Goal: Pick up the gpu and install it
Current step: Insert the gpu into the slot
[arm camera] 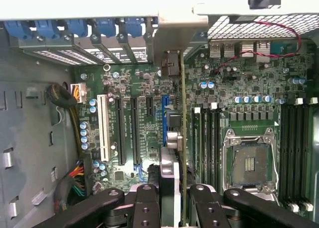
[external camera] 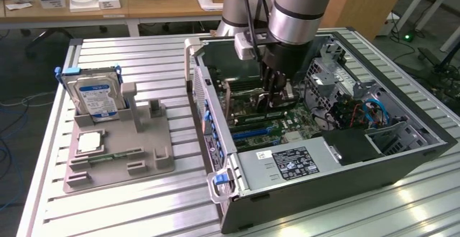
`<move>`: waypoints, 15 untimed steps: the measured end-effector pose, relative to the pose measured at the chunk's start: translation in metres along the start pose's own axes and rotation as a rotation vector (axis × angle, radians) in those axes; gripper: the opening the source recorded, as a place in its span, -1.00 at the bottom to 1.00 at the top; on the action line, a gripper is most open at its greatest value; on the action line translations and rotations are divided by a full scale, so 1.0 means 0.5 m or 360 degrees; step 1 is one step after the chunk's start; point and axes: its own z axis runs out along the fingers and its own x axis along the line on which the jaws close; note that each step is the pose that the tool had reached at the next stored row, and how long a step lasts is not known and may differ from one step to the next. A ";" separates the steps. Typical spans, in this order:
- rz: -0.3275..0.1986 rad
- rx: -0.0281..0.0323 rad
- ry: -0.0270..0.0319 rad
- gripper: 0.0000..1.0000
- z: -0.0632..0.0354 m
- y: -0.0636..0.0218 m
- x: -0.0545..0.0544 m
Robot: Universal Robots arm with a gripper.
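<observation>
- Inside the open computer case (external camera: pixel 402 156), lying on its side on the slatted counter (external camera: pixel 144 204), the gripper (external camera: pixel 277 98) hangs low over the motherboard (arm camera: pixel 139 88), jaws clamped on the gpu (arm camera: pixel 182 138).
- Surroundings: the power supply (external camera: pixel 287 164) lies at the case's near end, with blue cables (external camera: pixel 374 113) toward the exterior view's right. The arm hides much of the board here.
- On the counter at the exterior view's left, well apart from the case, a grey fixture (external camera: pixel 122 156) carries an upright hard drive (external camera: pixel 93 94) and a memory stick (external camera: pixel 115 155).
- The wrist view adds the processor socket (arm camera: pixel 251 160), a white slot (arm camera: pixel 103 128) and a blue slot (arm camera: pixel 164 115) just beside the card.
- Orientation: the gpu stands edge-on, its long axis parallel to the slots, its silver bracket (arm camera: pixel 169 43) toward the case wall with the blue latches (arm camera: pixel 75 27). Whether it is seated cannot be told.
</observation>
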 end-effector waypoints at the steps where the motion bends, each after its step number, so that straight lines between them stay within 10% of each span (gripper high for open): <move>1: 0.0000 0.00000 0.00002 -0.44 0.000 0.000 0.003; 15: 0.0001 -0.00157 0.00009 -0.44 0.030 0.001 0.006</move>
